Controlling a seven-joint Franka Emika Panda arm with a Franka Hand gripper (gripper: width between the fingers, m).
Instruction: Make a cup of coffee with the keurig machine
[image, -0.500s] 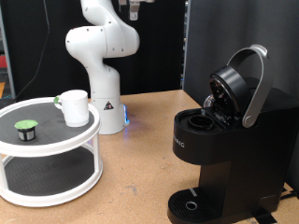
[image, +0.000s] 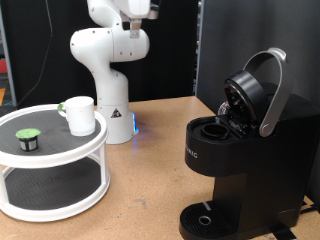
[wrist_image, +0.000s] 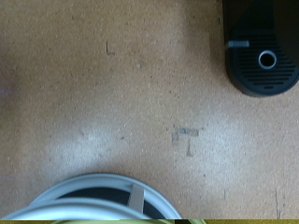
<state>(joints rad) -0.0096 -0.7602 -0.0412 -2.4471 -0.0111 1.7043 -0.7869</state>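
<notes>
The white cup (image: 79, 115) stands on the top shelf of a white round two-tier stand (image: 60, 158) at the exterior view's left. A small dark green-topped pod (image: 28, 138) sits on the same shelf, left of the cup. The black keurig machine (image: 240, 160) stands at the right with its lid raised and its pod chamber open. My gripper (image: 142, 8) is high at the top edge, mostly cut off, far above the cup and the machine. The wrist view shows no fingers, only the machine's round drip tray base (wrist_image: 264, 58) and the stand's rim (wrist_image: 103, 191).
The arm's white base (image: 108, 100) stands behind the stand on the brown wooden table (image: 150, 170). A dark curtain hangs behind the machine. Bare table lies between the stand and the machine.
The hand at the top of the exterior view has shifted and turned a little, so more of its white body shows. The cup, the pod and the machine have not moved.
</notes>
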